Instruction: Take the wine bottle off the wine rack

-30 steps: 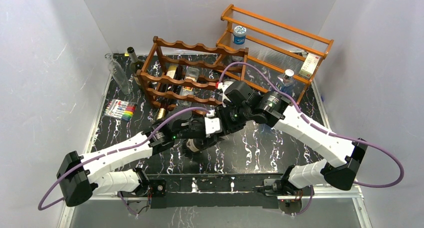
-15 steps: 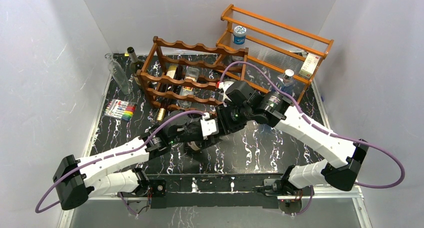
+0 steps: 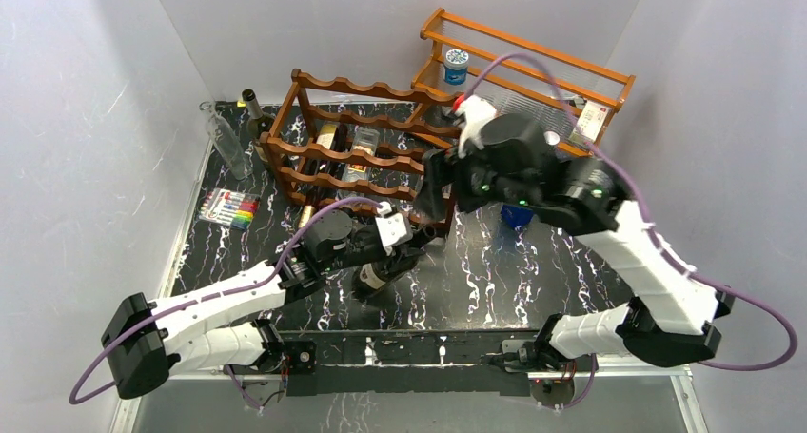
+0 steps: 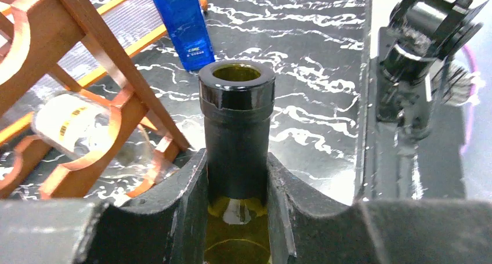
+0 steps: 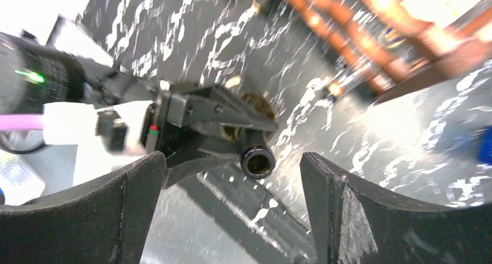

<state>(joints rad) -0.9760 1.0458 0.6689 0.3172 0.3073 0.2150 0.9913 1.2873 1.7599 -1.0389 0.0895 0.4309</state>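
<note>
Raised right end effector up and away since last frame; fingers spread wide, looking down on wine bottle. Left end effector clamped on bottle neck, clear of wine rack just left. Ahead: blue DASH box on bench.

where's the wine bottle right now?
Top view, centre: the wine bottle is just in front of the wine rack, neck clamped in the left claw.
</note>
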